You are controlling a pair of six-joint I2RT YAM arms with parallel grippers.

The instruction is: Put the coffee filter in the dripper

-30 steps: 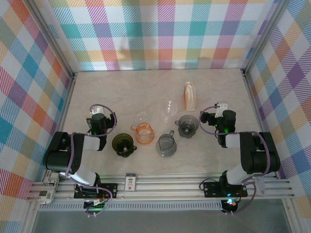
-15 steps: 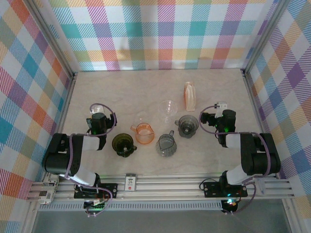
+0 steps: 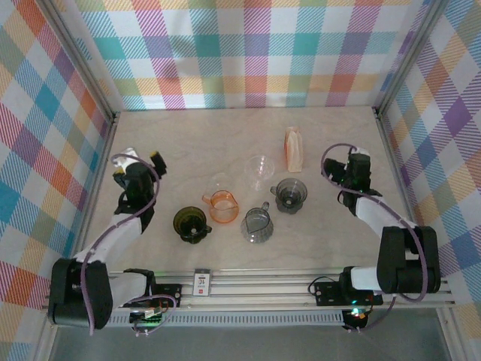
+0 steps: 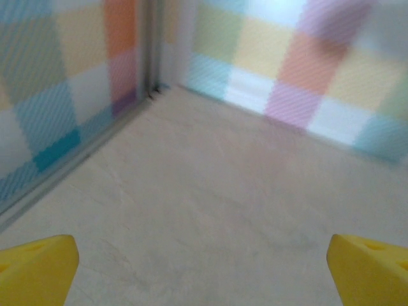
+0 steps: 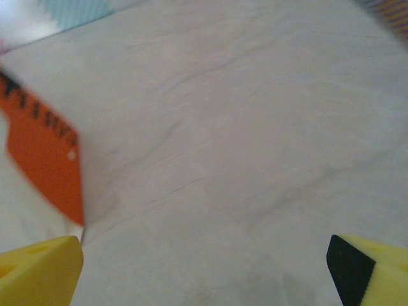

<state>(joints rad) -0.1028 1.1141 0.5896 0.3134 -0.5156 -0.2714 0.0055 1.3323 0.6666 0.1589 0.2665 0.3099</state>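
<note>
The coffee filter pack, orange and white, stands at the back right of the table, and its orange face shows at the left of the right wrist view. Several drippers sit mid-table: a clear one, an orange one, a dark olive one and a grey one. My right gripper hangs open over bare table to the right of the pack. Far to the left, my left gripper is open too, with only table between its yellow fingers.
A grey jug-shaped dripper sits in front of the grey one. Checked walls close the table on the left, back and right. A small card lies on the front rail. Bare table lies under both grippers.
Both arms have stretched out from their folded pose. The left gripper went back and to the left wall; the right gripper went back and a little right, beside the filter pack. Both stayed open.
</note>
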